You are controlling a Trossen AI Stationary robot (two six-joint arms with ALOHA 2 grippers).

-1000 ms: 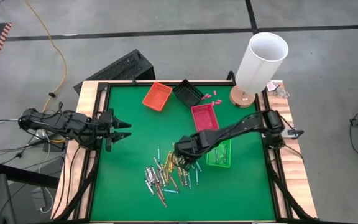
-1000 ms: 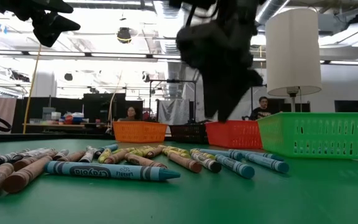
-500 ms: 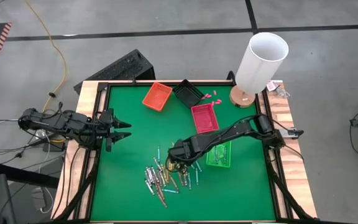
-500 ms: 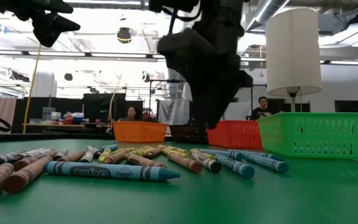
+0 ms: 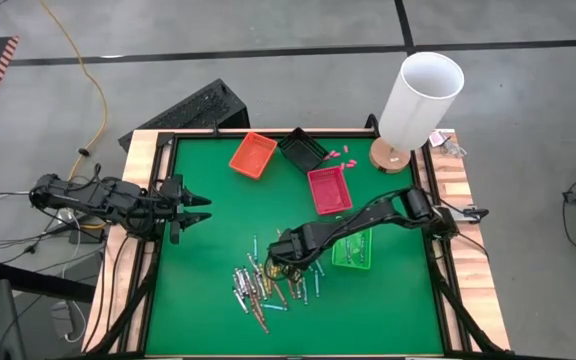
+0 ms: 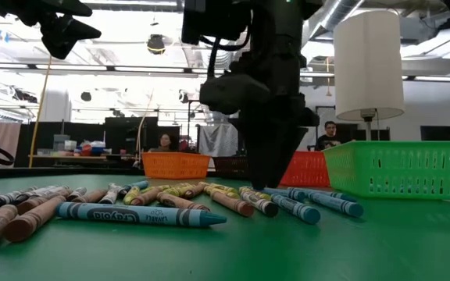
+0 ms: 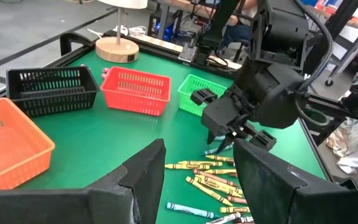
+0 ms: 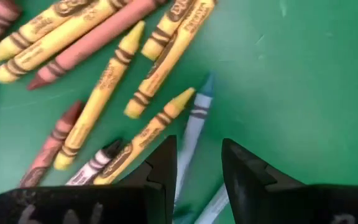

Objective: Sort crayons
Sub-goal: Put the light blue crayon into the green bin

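From above, the thin wax crayons (image 5: 268, 282) lie scattered on the green bench (image 5: 218, 215), with the right hand (image 5: 280, 262) down at the heap's right edge and the left hand (image 5: 200, 209) spread, hovering far left. The right wrist view shows its fingers (image 8: 160, 163) apart, straddling a light blue crayon (image 8: 191, 134).

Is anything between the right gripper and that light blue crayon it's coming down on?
Nothing visible. The right gripper hangs with its jaws open just above the light blue crayon, which lies bare on the green mat. A yellow crayon lies close beside it and may get nudged.
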